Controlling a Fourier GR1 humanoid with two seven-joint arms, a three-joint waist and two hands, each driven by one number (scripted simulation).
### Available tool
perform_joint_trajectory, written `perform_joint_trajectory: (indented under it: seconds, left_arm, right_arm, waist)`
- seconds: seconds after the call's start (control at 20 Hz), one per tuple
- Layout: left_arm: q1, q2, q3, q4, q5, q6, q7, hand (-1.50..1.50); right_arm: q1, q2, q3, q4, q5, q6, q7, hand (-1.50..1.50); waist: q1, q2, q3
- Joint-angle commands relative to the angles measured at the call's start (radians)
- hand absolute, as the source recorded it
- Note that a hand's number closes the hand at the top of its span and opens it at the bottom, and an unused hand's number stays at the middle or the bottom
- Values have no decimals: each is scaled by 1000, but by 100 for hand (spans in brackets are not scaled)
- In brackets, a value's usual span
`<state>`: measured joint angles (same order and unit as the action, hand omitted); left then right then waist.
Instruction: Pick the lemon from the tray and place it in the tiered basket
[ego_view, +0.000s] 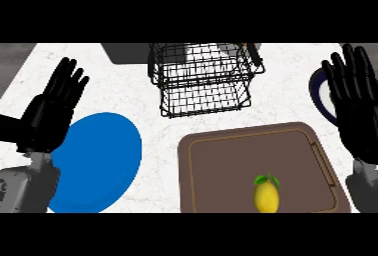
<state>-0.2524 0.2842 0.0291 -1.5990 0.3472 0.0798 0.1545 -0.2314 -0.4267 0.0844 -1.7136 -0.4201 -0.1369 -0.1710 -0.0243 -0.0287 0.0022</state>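
- Pick not yet begun: the lemon (266, 196) lies untouched by the tray's (221, 165) front edge.
- Left hand (52, 107) and right hand (354, 100) rest at the counter's side edges, fingers straight, released, holding nothing.
- Next, likely: the right hand lowers over the lemon and closes round it.
- Count: one lemon, one tray, one basket (203, 80), two plates: blue plate (100, 160), white plate (322, 97).

2 grey forearms; black left hand (50, 112), black right hand (356, 97), segmented fingers.
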Motion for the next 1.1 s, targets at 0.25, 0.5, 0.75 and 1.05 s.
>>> perform_joint_trajectory:
  seconds: [0.25, 0.5, 0.75, 1.05]
  left_arm:
    - [105, -42, -144, 29, -357, 181, -153, 0]
    - [134, -70, -155, 26, -301, 161, -116, 0]
    - [131, -133, -227, 3, -383, 233, -86, 0]
    - [118, -76, -166, 20, -359, 199, -90, 0]
  right_arm:
    - [242, -27, -241, -85, -292, 170, -28, 150]
    - [353, 124, -134, -6, -455, 262, 65, -150]
    - [559, -36, -226, -124, -488, 577, 5, -150]
    - [680, -278, -433, -239, -282, 649, 13, -150]
  waist:
    - [-17, 25, 0]
    - [-6, 24, 3]
    - [-5, 22, -1]
    - [-25, 15, -4]
